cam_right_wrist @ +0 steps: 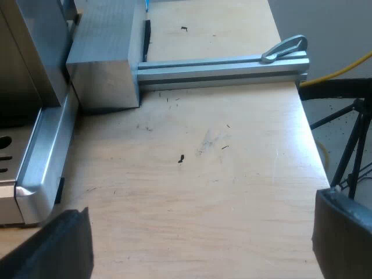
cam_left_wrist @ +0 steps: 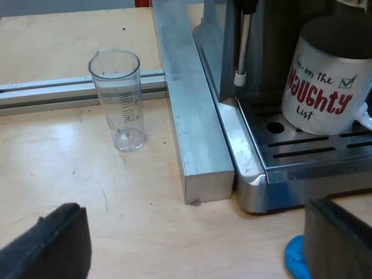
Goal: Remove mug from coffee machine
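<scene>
Wooden table (cam_left_wrist: 58, 174); mug (cam_left_wrist: 325, 87) reads "on the NAUGHTY List"

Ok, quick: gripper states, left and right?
Left gripper: open, holding nothing.
Right gripper: open, holding nothing.

White mug (cam_left_wrist: 325, 87) w/ red & black lettering, green tick; clear measuring glass (cam_left_wrist: 119, 99); blue tamper (cam_left_wrist: 292, 260)

Agape: left pincer (cam_left_wrist: 195, 244), right pincer (cam_right_wrist: 197, 241).
</scene>
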Motion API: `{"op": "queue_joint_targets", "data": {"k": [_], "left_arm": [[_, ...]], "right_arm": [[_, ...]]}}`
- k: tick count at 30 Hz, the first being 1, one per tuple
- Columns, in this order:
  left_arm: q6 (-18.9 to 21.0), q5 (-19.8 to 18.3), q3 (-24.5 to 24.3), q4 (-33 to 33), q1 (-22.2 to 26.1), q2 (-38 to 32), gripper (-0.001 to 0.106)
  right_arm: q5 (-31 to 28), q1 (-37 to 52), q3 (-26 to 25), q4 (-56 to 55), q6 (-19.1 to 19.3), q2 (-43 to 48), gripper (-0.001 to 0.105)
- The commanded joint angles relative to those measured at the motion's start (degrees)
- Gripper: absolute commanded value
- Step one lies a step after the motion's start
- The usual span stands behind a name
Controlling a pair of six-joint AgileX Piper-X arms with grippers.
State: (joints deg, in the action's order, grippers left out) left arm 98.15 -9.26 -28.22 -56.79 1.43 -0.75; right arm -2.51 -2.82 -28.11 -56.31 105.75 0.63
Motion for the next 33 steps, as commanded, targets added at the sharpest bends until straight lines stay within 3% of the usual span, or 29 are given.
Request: {"op": "queue_joint_targets", "data": {"k": [1, 5, 13, 17, 25, 29, 31, 33], "left_arm": [[-0.11, -0.53, -0.14, 0.60, -0.11, -7.90, 0.077], [-0.11, -0.76, -0.44, 0.40, -0.11, -7.29, 0.077], [0.34, -1.34, -5.95, -0.48, -1.37, -3.14, 0.077], [0.34, -2.64, -9.20, -0.27, -6.93, 1.12, 0.077], [-2.85, -10.23, -7.99, 4.26, -12.39, 3.57, 0.077], [-3.66, -11.91, -5.72, 8.15, -12.83, 3.56, 0.077], [-3.66, -15.54, -3.60, 11.17, -12.83, 3.56, 0.077], [-3.66, -16.74, -2.23, 12.98, -12.83, 3.56, 0.077]], "right_arm": [[0.17, 0.17, -0.40, 0.78, 0.81, 2.33, 0.078], [1.65, -0.16, -0.67, 0.78, 0.81, 2.09, 0.078], [4.51, -4.04, -5.98, 0.78, 1.23, -3.50, 0.078], [9.20, -8.74, -9.67, 0.78, 4.11, -8.80, 0.078], [13.21, -17.10, -13.06, 0.92, 7.11, -16.82, 0.078], [15.64, -20.23, -13.03, 2.05, 8.13, -19.73, 0.078], [15.63, -22.36, -13.03, 4.34, 8.91, -21.52, 0.078], [15.63, -23.56, -13.03, 6.25, 8.91, -22.52, 0.078]]}}
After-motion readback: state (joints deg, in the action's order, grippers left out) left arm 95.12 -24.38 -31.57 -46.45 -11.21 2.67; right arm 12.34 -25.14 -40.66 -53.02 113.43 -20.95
